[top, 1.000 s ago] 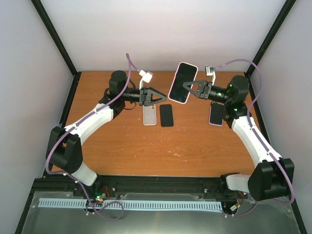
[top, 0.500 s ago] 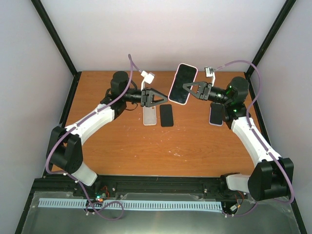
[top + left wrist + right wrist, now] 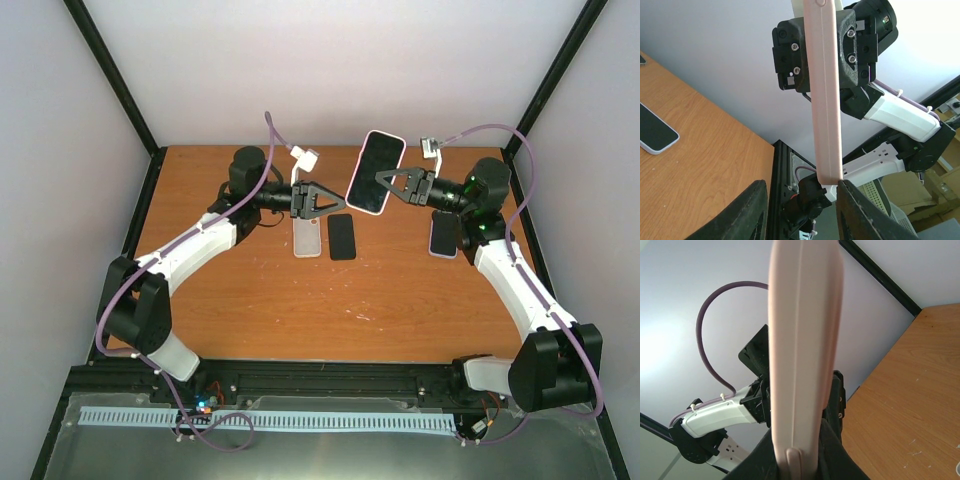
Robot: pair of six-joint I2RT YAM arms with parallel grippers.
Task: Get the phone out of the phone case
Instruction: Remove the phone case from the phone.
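The phone [image 3: 376, 168], black screen facing up, sits in its pink phone case [image 3: 366, 210] and is held tilted in the air above the back of the table. My right gripper [image 3: 382, 179] is shut on its right edge; the right wrist view shows the case [image 3: 802, 340] edge-on, clamped between the black fingers [image 3: 840, 450]. My left gripper [image 3: 341, 199] is open at the case's lower left end. In the left wrist view the bottom corner of the case [image 3: 825, 90] hangs between the two fingers, close against the right finger [image 3: 855, 210], with a wide gap to the left one.
On the wooden table [image 3: 330, 300] below lie a light-coloured case or phone [image 3: 308, 237], a black phone [image 3: 342, 236] beside it, and another phone in a pale case [image 3: 444, 235] under the right arm. Black frame posts and white walls enclose the table.
My left gripper has moved slightly right toward the held case and its jaws have narrowed a little. The right gripper and the phone have stayed still.
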